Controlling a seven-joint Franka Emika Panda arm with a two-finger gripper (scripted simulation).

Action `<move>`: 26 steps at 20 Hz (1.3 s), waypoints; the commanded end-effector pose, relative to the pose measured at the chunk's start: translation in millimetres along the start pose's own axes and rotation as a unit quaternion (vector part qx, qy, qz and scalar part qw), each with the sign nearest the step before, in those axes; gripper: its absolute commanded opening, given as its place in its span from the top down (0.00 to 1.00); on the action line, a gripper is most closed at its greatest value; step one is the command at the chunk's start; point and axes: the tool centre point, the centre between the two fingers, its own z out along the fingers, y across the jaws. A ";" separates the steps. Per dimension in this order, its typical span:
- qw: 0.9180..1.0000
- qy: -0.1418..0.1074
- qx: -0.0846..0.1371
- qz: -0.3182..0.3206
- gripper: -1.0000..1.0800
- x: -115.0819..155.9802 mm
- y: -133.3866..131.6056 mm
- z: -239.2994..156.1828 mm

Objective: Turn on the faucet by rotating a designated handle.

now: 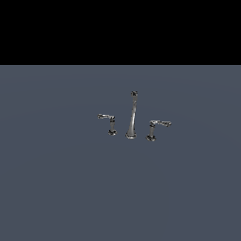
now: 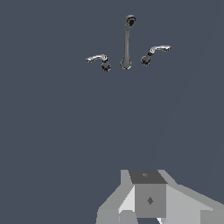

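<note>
We see the faucet (image 1: 132, 115) standing alone on a flat blue-grey floor (image 1: 56, 188), just above the middle of the exterior view – a tall slender chrome spout (image 1: 132, 114) tapering upward, with a short post on each side. One handle (image 1: 108, 123) stands on the exterior view's left of the spout, its thin lever pointing out toward that view's left; the second handle (image 1: 156, 129) stands on the exterior view's right, lever pointing right, and sits slightly nearer the camera. Both posts are upright and apart from the spout base, near it but not touching. We cannot tell from these frames which of the two is the designated one. No arm shows in the exterior view. In the wrist view the same three pieces appear small and far off – spout (image 2: 127, 41) between the two levers (image 2: 99, 60) (image 2: 154, 53) – while the gripper (image 2: 148, 199) shows only as grey blocky body at the frame edge, well apart from the faucet. Its fingertips show inside the frame, at the top of the grey shape, but we cannot tell whether the fingers are apart or together; nothing is seen between them.
</note>
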 end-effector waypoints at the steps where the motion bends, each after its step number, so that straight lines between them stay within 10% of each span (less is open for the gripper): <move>1: 1.000 0.000 0.000 0.028 1.00 5.4 -10.7 12.6; 26: 0.961 -0.005 -0.001 0.277 1.00 84.2 -89.7 128.1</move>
